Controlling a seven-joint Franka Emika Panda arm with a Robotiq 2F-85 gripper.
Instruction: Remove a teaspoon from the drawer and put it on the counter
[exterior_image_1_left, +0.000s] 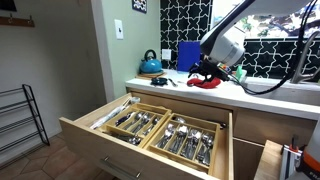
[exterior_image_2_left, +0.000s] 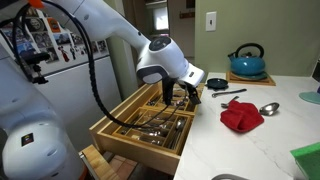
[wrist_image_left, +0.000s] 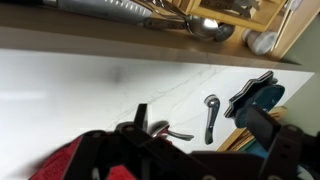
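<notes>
The fingers (wrist_image_left: 266, 128) are hanging spread apart, gripping nothing, over the bench (exterior_image_2_left: 250, 148) beside the open cutlery drawer (exterior_image_2_left: 128, 140), near a red cloth (exterior_image_2_left: 240, 116) and a spoon (exterior_image_2_left: 268, 108).

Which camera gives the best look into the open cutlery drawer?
An exterior view: the drawer shows whole, its compartments visible. In an exterior view the gripper blocks part of the drawer; the wrist view catches only a strip.

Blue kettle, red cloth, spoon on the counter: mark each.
Blue kettle (exterior_image_2_left: 247, 66): exterior view, on its body.
Red cloth (exterior_image_2_left: 241, 116): exterior view, on its middle.
Spoon (exterior_image_2_left: 269, 108): exterior view, on its bowl.
</notes>
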